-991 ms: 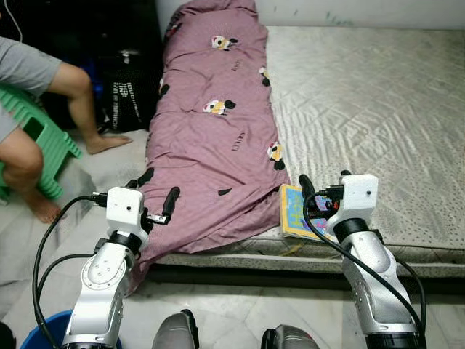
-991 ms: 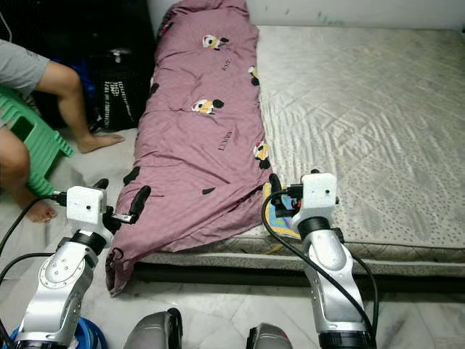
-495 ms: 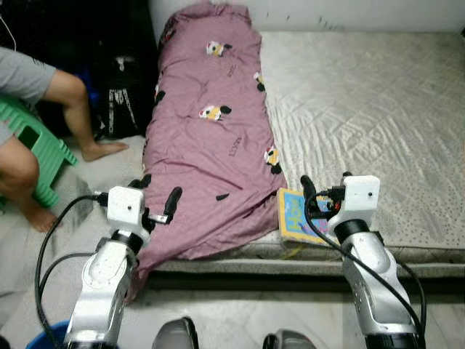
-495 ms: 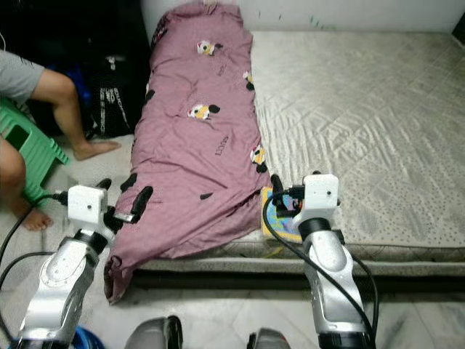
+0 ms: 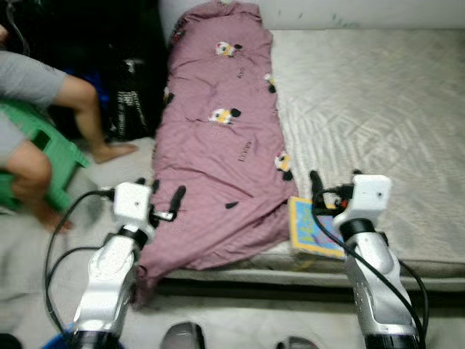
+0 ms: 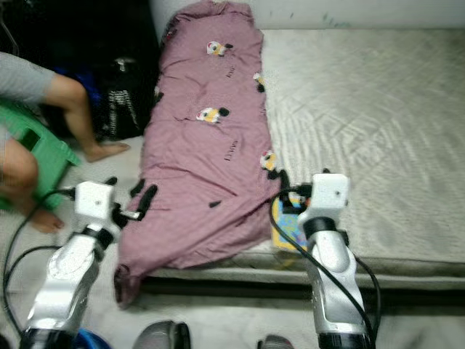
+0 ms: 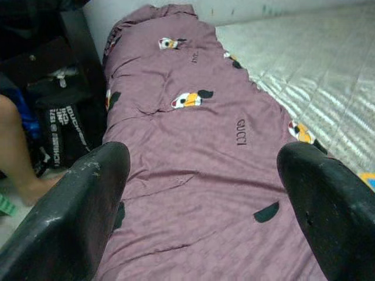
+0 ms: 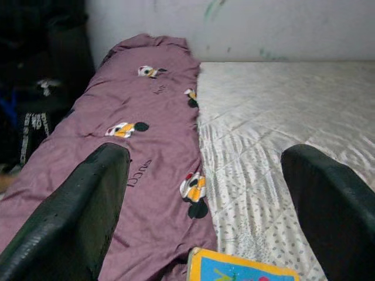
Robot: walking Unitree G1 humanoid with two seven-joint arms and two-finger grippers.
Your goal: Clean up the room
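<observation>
Bed by wall; purple blanket laid lengthwise near-to-far on its left; left claw and right claw spread

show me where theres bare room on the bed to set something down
The wide grey mattress is bare from the purple blanket's right edge to the far wall. Crowded: the bed's left strip under the blanket, and the near edge where the colourful book lies by the open right gripper. The open left gripper hovers at the blanket's lower left edge.
</observation>
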